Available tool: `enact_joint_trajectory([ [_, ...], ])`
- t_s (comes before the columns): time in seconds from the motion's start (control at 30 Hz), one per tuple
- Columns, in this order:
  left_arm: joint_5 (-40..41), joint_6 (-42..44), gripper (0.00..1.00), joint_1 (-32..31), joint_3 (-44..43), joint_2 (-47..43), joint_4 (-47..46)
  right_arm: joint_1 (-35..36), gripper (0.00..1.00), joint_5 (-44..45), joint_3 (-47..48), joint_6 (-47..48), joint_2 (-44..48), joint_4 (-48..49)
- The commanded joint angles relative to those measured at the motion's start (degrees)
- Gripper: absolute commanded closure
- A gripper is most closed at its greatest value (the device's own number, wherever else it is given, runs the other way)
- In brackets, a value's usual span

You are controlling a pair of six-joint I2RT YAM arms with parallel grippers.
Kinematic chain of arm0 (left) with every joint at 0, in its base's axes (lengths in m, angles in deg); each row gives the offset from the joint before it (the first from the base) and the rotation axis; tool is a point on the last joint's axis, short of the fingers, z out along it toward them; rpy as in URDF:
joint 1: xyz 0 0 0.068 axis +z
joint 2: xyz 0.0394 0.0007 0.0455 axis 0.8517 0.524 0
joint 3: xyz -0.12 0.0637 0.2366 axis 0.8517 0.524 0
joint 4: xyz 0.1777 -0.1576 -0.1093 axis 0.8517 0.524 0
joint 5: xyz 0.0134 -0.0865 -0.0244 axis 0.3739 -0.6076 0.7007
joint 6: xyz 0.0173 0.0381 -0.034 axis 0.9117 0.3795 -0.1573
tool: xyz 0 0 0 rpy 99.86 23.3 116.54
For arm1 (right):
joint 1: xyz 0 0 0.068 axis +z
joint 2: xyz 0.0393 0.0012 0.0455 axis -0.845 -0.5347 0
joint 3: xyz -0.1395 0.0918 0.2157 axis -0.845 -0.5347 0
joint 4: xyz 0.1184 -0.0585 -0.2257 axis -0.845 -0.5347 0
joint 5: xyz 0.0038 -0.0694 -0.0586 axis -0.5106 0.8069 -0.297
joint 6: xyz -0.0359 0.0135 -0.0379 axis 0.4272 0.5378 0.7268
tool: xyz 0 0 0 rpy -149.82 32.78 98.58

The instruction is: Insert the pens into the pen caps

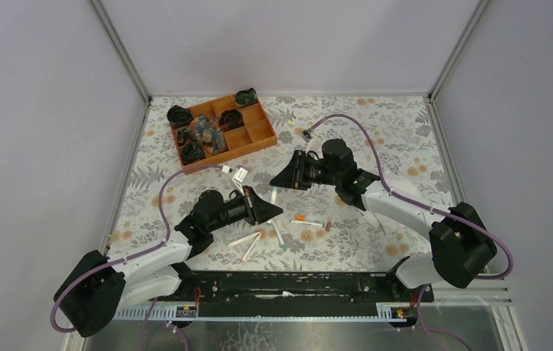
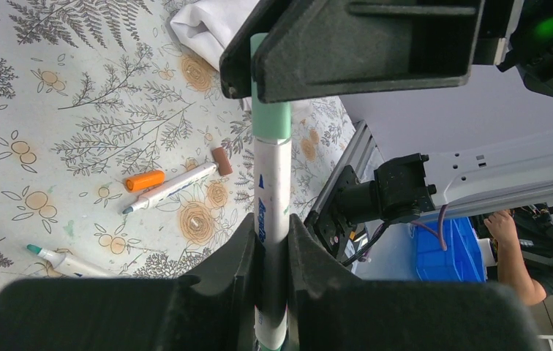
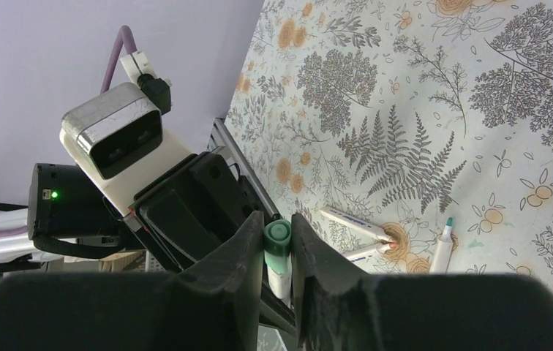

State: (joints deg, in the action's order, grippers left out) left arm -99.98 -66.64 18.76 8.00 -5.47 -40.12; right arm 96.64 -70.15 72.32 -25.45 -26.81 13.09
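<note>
My left gripper [image 2: 273, 245] is shut on a white pen [image 2: 272, 186] that stands up between its fingers. A green pen cap [image 2: 271, 118] sits over the pen's far end. My right gripper [image 3: 279, 245] presses on that green cap [image 3: 277, 235] from both sides, with the white barrel [image 3: 281, 278] just below it. In the top view the two grippers meet tip to tip, left [image 1: 268, 209] and right [image 1: 282, 180], with the pen [image 1: 274, 196] between them. Loose pens [image 1: 246, 239] lie on the table, as do an orange cap [image 2: 144, 180] and a brown cap [image 2: 222, 161].
An orange compartment tray [image 1: 259, 135] with dark items stands at the back left. Crumpled white paper [image 2: 208, 25] lies near the grippers. More loose pens [image 3: 354, 221] rest on the flowered cloth. The table's metal front rail [image 1: 288, 292] runs along the near edge.
</note>
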Motion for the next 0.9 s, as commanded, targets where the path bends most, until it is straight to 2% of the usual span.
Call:
enact_joint_trajectory([
  [0.0,-0.6,1.0,1.00,0.2,0.3,-1.1,-3.5,-0.2,0.79,-2.2,2.0,-0.1,-0.1,3.0],
  [0.3,0.8,1.1,1.00,0.2,-1.4,-1.7,0.1,-0.2,1.00,-3.0,1.8,0.3,0.3,1.9],
  [0.57,4.4,5.6,1.00,0.2,-6.0,-1.4,11.2,-0.1,1.00,-1.8,4.5,4.2,0.6,-8.0],
  [0.87,4.6,9.3,1.00,0.2,-9.2,1.0,14.9,0.5,1.00,-0.5,5.9,5.2,0.1,-13.7],
])
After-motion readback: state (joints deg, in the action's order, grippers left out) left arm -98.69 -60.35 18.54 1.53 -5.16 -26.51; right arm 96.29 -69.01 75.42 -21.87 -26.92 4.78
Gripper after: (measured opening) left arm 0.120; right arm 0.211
